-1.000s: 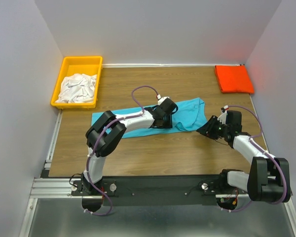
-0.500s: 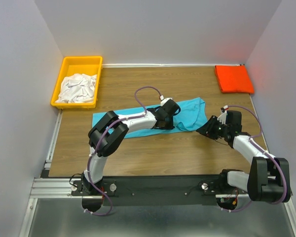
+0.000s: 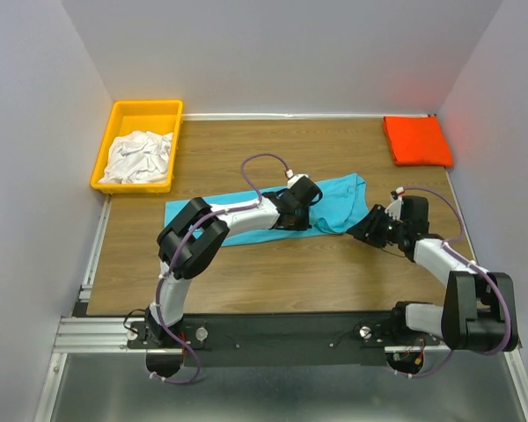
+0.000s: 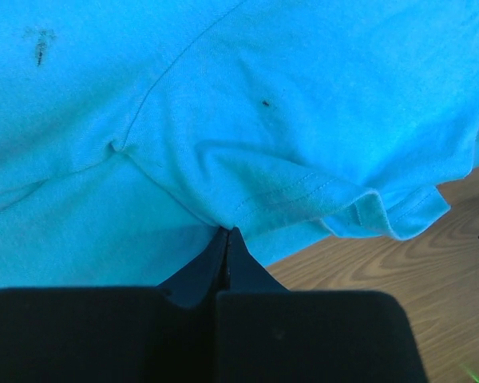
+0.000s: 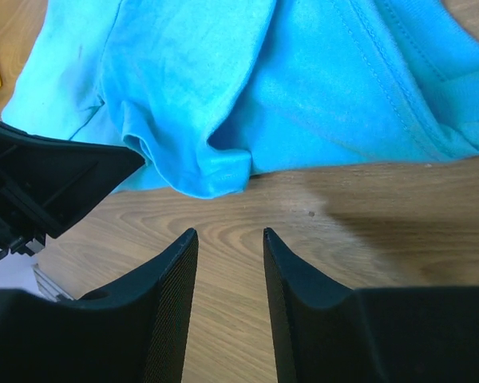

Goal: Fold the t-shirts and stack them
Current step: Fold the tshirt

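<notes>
A turquoise-blue t-shirt (image 3: pixel 334 198) lies spread across the middle of the wooden table. My left gripper (image 3: pixel 286 220) is at its near edge. In the left wrist view the left gripper (image 4: pixel 227 233) is shut, with a puckered fold of the turquoise t-shirt (image 4: pixel 303 96) pinched at its tips. My right gripper (image 3: pixel 359 230) hovers low over bare wood just off the shirt's right near corner. In the right wrist view the right gripper (image 5: pixel 230 233) is open and holds nothing, a short way from a bunched fold of the shirt (image 5: pixel 199 171). An orange-red t-shirt (image 3: pixel 417 141) lies folded at the far right.
A yellow bin (image 3: pixel 145 107) at the far left holds crumpled white t-shirts (image 3: pixel 139 156). Grey walls close in the table on three sides. The left arm's black body (image 5: pixel 40 183) shows close to the right gripper's left side.
The left gripper has closed on the shirt's near edge. The right gripper has crept slightly left toward the shirt's corner and opened a little wider.
</notes>
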